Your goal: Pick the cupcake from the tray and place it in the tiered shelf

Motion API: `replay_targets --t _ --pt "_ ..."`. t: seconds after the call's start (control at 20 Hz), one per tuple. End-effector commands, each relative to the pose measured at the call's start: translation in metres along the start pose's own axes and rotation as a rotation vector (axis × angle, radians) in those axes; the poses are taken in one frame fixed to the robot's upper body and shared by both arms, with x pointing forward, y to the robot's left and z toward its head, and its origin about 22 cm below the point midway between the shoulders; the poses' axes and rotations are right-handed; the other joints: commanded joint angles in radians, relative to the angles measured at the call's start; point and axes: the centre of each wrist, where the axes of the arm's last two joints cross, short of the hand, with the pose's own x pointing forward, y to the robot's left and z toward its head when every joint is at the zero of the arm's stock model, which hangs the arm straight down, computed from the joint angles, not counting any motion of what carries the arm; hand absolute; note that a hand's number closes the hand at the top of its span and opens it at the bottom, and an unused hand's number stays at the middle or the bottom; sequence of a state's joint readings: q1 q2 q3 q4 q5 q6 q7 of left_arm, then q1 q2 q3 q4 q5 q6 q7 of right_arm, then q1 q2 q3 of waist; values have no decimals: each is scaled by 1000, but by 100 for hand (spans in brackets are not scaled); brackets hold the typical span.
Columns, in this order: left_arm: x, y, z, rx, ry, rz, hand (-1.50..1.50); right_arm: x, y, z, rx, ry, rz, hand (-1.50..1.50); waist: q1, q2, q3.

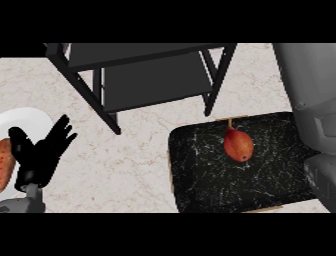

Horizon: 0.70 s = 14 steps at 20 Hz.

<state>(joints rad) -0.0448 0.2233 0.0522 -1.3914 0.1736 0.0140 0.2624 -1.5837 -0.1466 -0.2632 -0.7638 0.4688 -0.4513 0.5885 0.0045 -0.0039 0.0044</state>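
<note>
We are looking at a reddish-orange, egg-shaped item with a small stem [238, 144] lying on the black marbled tray [200, 190]; the task calls it a cupcake, though it is looking more like a fruit to us. It is sitting in the tray's upper middle, its long axis running nearly up and down the view, with the stem pointing up toward the dark tiered metal shelf [152, 75], which is standing just beyond the tray on the pale marble table [127, 165]. Our left hand [42, 152] is resting well to the item's left, fingers straight and released, holding nothing, over the rim of a white plate [12, 120] carrying an orange sweet potato [0, 165]. Our right grey forearm [326, 125] is lying just beside the tray's right edge, so we are judging that arm nearer, but its hand is not showing.
</note>
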Motion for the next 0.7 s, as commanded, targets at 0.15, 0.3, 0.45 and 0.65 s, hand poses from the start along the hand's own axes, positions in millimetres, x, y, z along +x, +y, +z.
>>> replay_targets --t 0.15,0.3,0.45,0.65 --pt "-3 18 -2 8 59 4 0 -16 -62 -22 -203 67 -99 -150 -11 1 -4" --pt "-16 5 -2 15 64 7 0 -19 -110 -31 -207 90 -123 -150 -17 0 -4" --pt "-20 0 0 -3 72 7 0 -14 -164 -36 -169 67 -132 -150 -19 0 -4" --pt "0 4 5 2 82 -6 0 -47 -186 -26 -128 83 -127 -150 -14 -2 -3"
